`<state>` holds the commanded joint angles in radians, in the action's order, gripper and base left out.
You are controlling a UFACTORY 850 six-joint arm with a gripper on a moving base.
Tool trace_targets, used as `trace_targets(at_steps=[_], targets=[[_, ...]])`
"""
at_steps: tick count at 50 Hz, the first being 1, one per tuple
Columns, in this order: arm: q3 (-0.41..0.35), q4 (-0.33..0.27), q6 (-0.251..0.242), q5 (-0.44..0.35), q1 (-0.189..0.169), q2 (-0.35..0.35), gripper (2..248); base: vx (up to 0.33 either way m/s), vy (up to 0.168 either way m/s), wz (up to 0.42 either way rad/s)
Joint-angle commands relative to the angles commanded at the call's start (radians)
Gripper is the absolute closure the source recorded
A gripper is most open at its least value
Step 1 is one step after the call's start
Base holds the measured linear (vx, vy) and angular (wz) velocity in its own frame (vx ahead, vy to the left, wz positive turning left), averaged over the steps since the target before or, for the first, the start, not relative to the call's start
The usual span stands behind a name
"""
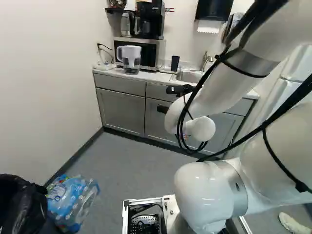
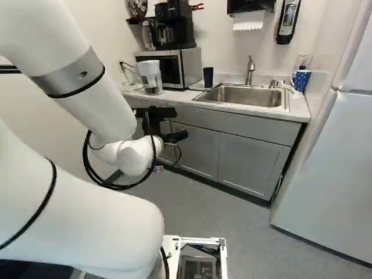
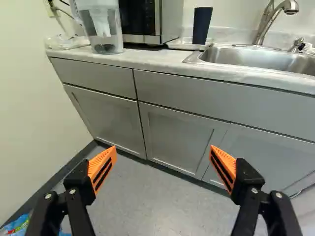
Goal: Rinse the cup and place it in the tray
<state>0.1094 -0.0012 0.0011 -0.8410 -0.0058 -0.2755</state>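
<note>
Dark navy cup (image 3: 202, 25) upright on a shallow tray (image 3: 184, 45) on the counter (image 3: 162, 59), just beside the sink (image 3: 256, 55), between it and the microwave (image 3: 147, 22). Well ahead of and above the claw (image 3: 162, 169), spread wide and empty, facing the cabinet doors. Tall, straight-sided, long axis vertical.

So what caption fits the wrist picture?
Open gripper faces the cabinets, dark cup waiting beside the sink.

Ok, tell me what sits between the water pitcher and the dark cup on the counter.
The microwave stands behind that gap; counter between pitcher and cup looks bare in the wrist view.
</note>
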Motion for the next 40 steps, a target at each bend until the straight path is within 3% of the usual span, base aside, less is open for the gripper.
trace_targets(at_steps=[40], targets=[[-0.022, 0.001, -0.001, -0.032, 0.006, -0.004, 3, 0.000, 0.000, 0.000]])
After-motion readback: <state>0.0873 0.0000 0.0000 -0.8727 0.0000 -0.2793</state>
